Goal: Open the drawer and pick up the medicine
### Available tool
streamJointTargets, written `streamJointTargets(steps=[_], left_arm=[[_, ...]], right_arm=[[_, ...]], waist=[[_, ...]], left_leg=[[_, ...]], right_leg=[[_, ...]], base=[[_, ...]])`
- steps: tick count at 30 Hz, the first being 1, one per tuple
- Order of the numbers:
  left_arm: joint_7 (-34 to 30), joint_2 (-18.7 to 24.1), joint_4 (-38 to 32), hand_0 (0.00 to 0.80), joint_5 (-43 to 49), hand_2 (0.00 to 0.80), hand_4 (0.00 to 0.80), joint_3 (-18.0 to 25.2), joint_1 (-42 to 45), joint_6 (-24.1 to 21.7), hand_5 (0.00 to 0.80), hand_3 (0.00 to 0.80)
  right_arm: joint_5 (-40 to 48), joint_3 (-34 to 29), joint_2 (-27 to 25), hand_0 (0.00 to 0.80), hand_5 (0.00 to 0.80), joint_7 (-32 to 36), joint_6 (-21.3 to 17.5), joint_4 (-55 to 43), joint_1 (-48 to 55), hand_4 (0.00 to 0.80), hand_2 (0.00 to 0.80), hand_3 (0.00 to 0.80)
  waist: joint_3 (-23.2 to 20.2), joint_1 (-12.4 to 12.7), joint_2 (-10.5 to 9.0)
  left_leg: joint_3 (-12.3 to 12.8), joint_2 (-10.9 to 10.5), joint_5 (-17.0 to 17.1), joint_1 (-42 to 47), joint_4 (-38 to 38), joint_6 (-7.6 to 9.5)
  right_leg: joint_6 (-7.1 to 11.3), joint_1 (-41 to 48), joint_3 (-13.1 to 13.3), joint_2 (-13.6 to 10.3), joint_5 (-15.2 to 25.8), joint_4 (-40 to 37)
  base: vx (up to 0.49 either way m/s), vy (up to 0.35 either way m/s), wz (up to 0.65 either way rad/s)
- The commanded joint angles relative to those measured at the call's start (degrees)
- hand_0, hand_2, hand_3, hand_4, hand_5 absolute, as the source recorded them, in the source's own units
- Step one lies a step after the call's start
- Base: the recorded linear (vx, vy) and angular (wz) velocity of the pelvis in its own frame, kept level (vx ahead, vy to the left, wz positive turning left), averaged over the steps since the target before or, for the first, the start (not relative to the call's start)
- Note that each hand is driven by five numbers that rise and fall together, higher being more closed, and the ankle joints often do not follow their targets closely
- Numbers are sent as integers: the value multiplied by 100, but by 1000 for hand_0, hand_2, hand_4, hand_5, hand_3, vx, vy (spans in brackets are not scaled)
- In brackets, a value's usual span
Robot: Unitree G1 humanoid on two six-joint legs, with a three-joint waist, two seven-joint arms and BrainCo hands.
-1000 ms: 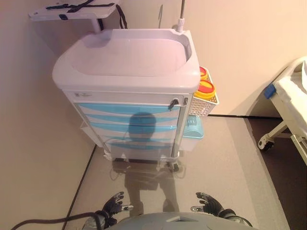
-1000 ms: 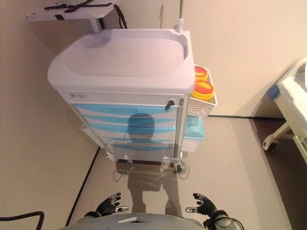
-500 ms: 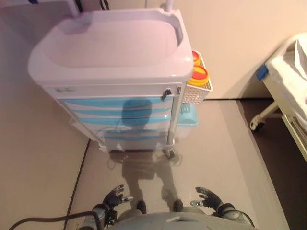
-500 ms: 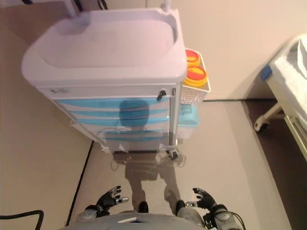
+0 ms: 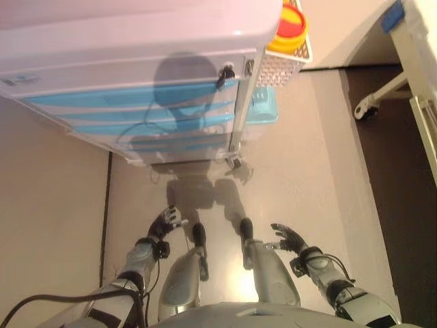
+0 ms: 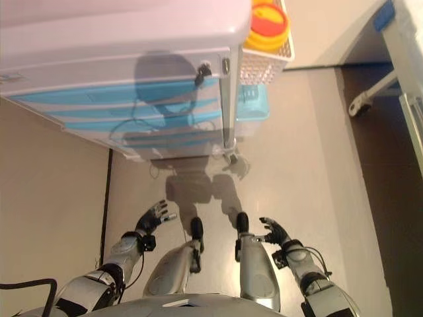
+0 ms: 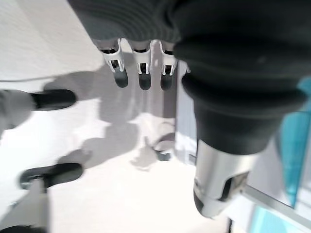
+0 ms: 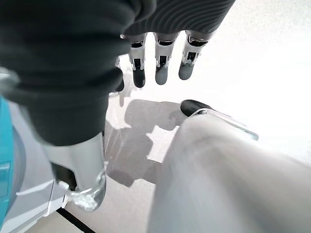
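Blue drawers (image 5: 136,109) sit closed in the cart (image 5: 102,48); medicine unseen. Left hand (image 5: 164,220) and right hand (image 5: 288,238) hang loose-fingered, empty, above bare floor (image 5: 307,164), well apart from the cart's edge

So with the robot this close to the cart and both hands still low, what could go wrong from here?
1. The drawers are shut, and both the left hand and right hand hang open at thigh height, so the reach is mostly forward.
2. The yellow-lidded containers in the side basket sit close by; a wide right-arm swing could knock them.
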Motion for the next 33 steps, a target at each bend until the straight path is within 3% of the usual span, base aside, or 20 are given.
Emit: streamJointTargets(steps=[1,7,10,17,23,33], left_arm=[[-303,60,-517,0,-740,0,0,204,-77,-481,0,0],[-1123,271,-1302,0,-2296,0,0,298,-521,-467,0,0],[-1336,409,-1686,0,-2751,0,0,309,-713,-703,0,0],[-2366,634,-2367,0,-4524,0,0,615,-1209,-736,0,0],[-2591,852,-2690,0,-4959,0,0,762,-1718,-786,0,0],[-3235,1152,-2928,0,-6327,0,0,1094,-2265,-435,0,0]], right_arm=[[280,272,-228,0,0,-122,-12,-376,124,0,0,0],[394,343,-323,0,0,-191,6,-510,-28,0,0,0],[457,384,-380,0,0,-157,11,-607,-2,0,0,0],[698,349,-384,0,0,-201,-171,-861,256,0,0,0],[681,483,-343,0,0,-267,-230,-987,305,0,0,0],[688,606,-260,0,0,-294,-367,-1070,449,0,0,0]], waist=[[-69,-148,-92],[143,-279,-187],[213,-343,-243],[309,-448,-339],[360,-464,-435],[445,-445,-511]], left_leg=[[134,-178,-633,-686,1109,253],[283,-78,-825,-1224,1588,272],[347,-48,-918,-1470,1813,264],[357,-24,-1141,-1840,2192,298],[349,-19,-1250,-1965,2322,318],[329,-31,-1381,-1957,2425,328]], right_leg=[[134,-227,-116,-62,252,-143],[147,-755,22,38,393,7],[153,-948,50,54,474,19],[164,-1220,143,135,528,115],[164,-1270,154,172,564,89],[170,-1159,107,144,537,46]], base=[[-66,82,-14],[-85,69,-21],[-67,58,-26],[-28,29,-12],[-2,-7,0],[4,-7,0]])
